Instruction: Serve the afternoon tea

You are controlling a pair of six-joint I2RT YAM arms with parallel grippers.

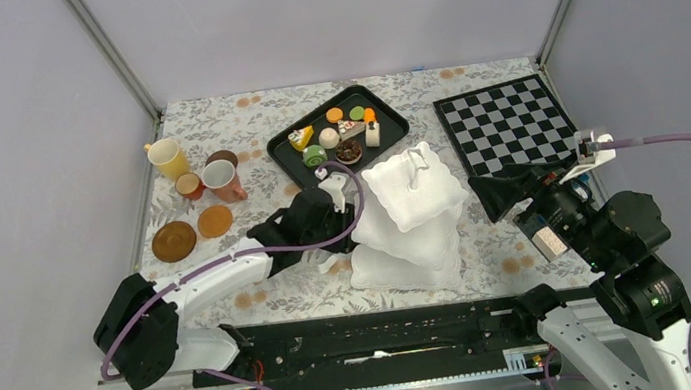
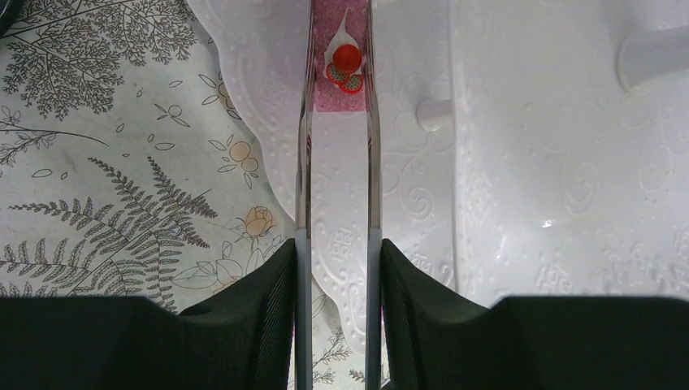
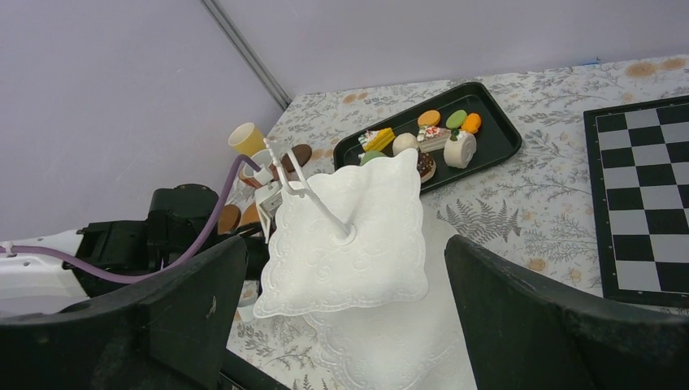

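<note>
Left fingers clamp silver tongs, right fingers gape, above floral tablecloth between grey walls.

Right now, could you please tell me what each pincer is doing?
Left pincer: closed on the tongs, which pinch a pink cake.
Right pincer: open, holding nothing.

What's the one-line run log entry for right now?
left gripper: shut on tongs | tongs: pinching pink cake over stand | right gripper: open, empty
</note>
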